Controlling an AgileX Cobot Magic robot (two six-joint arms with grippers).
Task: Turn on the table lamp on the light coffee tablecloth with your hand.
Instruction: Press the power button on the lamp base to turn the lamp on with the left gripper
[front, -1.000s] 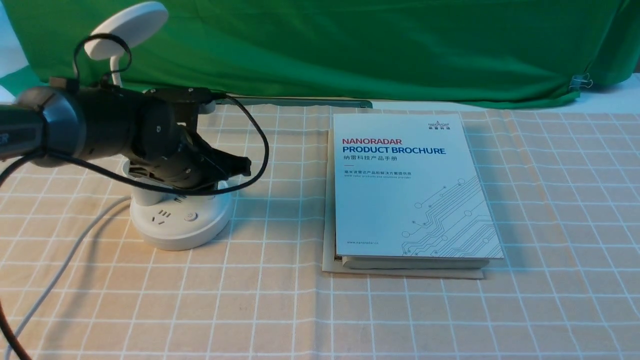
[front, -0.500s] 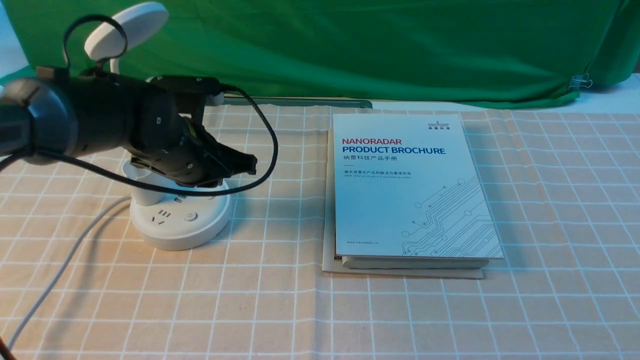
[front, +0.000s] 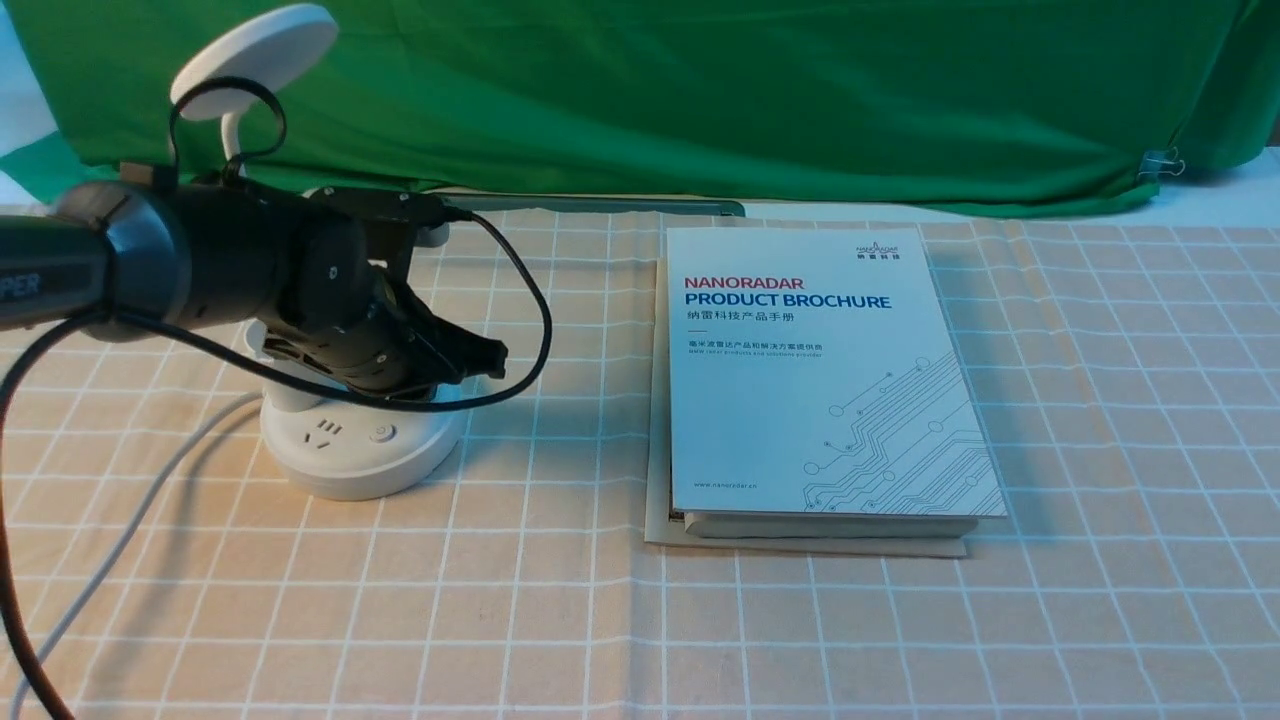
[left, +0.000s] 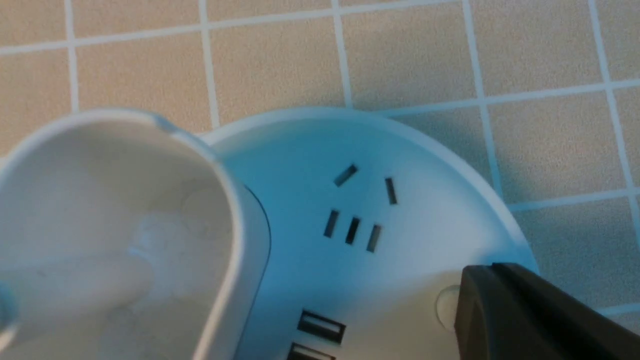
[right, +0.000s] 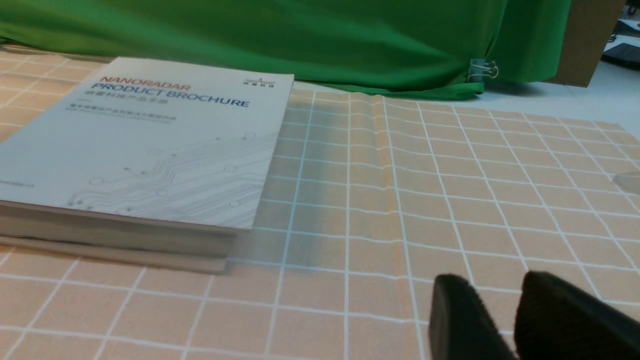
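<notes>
The white table lamp stands at the left on the light coffee tablecloth, with its disc head up at the back and its round base with sockets and a button in front. My left gripper is shut and empty, low over the right side of the base. In the left wrist view its tip lies at a round button, beside the cup holder; I cannot tell if it touches. My right gripper hovers over bare cloth with a narrow gap between its fingers.
A thick white product brochure lies on a beige folder in the middle of the cloth; it also shows in the right wrist view. The lamp's white cord runs to the front left. A green backdrop hangs behind.
My left gripper rose a little and shifted right, then came down lower over the lamp base. The lamp and the brochure have not moved.
</notes>
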